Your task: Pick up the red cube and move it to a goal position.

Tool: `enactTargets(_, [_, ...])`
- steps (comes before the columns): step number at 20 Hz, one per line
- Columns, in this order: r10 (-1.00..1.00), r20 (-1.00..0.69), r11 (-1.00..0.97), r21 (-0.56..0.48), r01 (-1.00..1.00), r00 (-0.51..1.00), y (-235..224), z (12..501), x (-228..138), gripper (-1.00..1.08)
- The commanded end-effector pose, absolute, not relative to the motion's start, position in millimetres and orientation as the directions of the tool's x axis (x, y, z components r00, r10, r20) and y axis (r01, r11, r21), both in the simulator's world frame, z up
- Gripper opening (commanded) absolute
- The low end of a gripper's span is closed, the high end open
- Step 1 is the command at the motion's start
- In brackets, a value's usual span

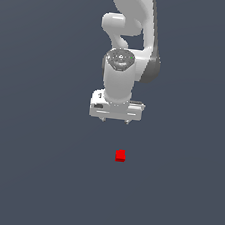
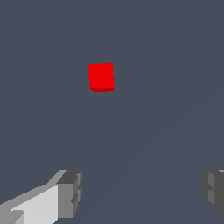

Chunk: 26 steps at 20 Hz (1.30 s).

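Observation:
The red cube (image 1: 120, 156) is a small plain bright red block lying on the flat grey floor. In the exterior view it sits below the white gripper (image 1: 115, 120) and slightly toward the exterior view's right, well apart from it. The gripper hangs from the white arm with its two short fingertips spread wide. In the wrist view the cube (image 2: 100, 77) lies on the floor ahead of the gripper (image 2: 142, 192), outside the gap between the two grey fingers (image 2: 70, 192). The gripper is open and holds nothing.
The white arm (image 1: 128, 32) rises behind the gripper at the top of the exterior view. The uniform grey floor (image 1: 38, 175) fills the rest of both views. No goal marker shows.

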<state>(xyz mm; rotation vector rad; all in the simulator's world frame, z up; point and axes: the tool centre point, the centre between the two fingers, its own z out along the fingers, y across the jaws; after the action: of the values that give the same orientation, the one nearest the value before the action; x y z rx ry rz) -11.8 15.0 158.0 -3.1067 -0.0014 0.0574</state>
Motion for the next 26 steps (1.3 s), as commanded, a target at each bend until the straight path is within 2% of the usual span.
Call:
enactTargets(1, [0.002, -0.037, -0.999, -0.034, 0.0, 0.999, 15.0, 158.0, -11.8, 1.0])
enactTargets(12, [0.011, -0.03, -1.0, -0.029, 0.01, 0.999, 22.4, 133.8, 4.3, 1.0])
enactTargets(26, [0.045, -0.009, -0.999, -0.009, 0.045, 0.999, 46.9, 53.0, 61.6, 1.0])
